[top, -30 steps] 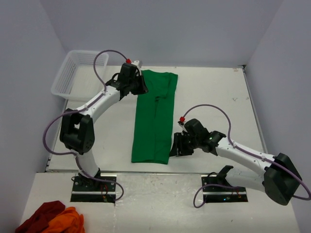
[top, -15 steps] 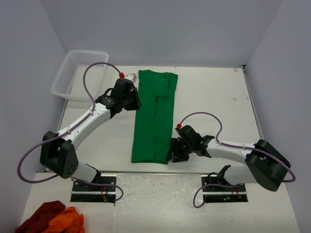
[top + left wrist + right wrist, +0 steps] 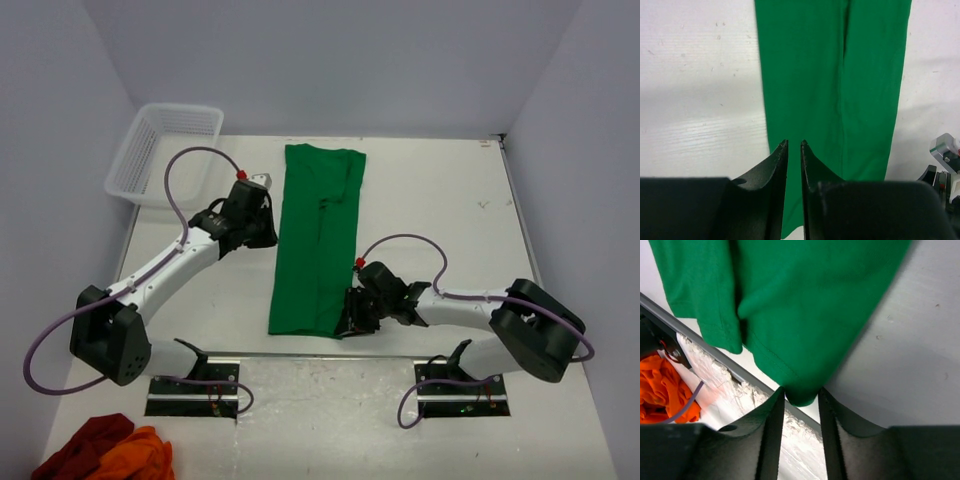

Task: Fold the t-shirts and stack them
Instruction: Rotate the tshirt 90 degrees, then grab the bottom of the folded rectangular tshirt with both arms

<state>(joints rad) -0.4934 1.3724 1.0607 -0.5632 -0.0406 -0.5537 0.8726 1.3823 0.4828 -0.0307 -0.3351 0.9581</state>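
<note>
A green t-shirt lies folded lengthwise into a long strip down the middle of the table. My left gripper hovers at the strip's left edge, about halfway along. In the left wrist view its fingers are nearly together with only a thin gap and hold nothing, above the green cloth. My right gripper is low at the strip's near right corner. In the right wrist view its jaws stand apart with the hemmed corner of the shirt lying between the tips.
A white mesh basket stands at the far left corner. A red and orange pile of clothes lies off the table at the near left; the orange cloth also shows in the right wrist view. The table's near edge runs just past the shirt's hem.
My left gripper has drawn back from the shirt's far left corner to the middle of its left edge. My right gripper has moved nearer and left, onto the near right corner.
</note>
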